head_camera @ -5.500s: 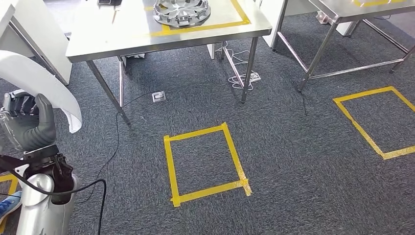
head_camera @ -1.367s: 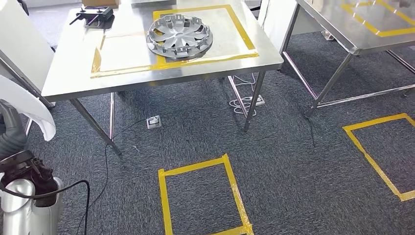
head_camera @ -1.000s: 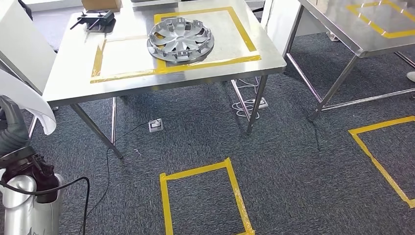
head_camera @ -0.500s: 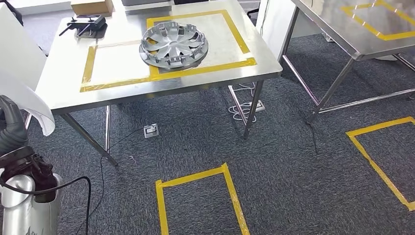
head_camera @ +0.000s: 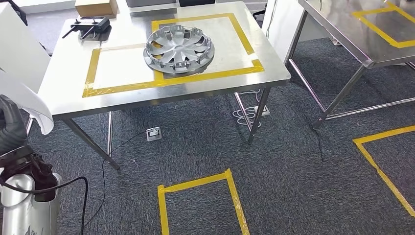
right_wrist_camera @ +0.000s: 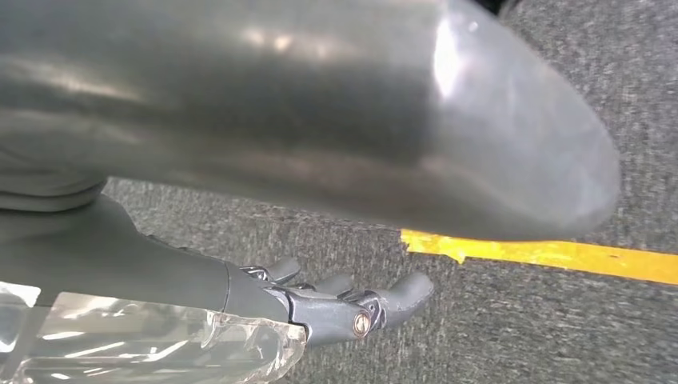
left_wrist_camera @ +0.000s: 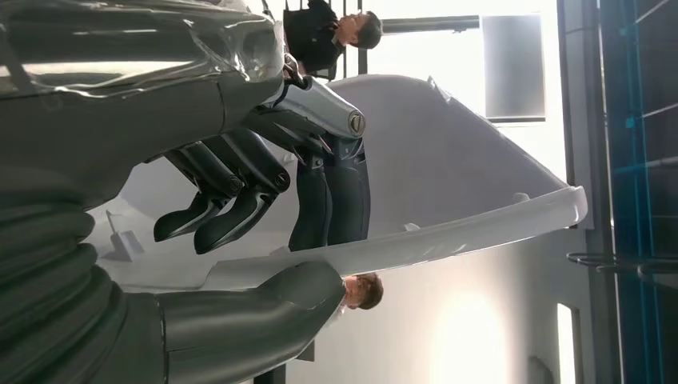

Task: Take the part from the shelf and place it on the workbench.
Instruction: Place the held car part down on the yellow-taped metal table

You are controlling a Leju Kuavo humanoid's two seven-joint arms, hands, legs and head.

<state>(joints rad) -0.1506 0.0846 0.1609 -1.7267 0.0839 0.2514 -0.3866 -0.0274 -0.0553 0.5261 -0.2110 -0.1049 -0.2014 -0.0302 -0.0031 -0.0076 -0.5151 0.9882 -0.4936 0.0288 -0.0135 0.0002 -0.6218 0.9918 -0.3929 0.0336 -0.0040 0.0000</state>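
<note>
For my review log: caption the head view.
Left hand holds a white part beside a steel workbench bearing a hubcap.

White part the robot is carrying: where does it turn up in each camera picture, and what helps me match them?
Head view: the white part is at the left edge, above the left hand.
Left wrist view: it spans the middle of the picture, its rim between the left hand's thumb and fingers.
Right wrist view: not in it; carpet and yellow tape.
Shared landmark: the left hand holding the part.
</note>
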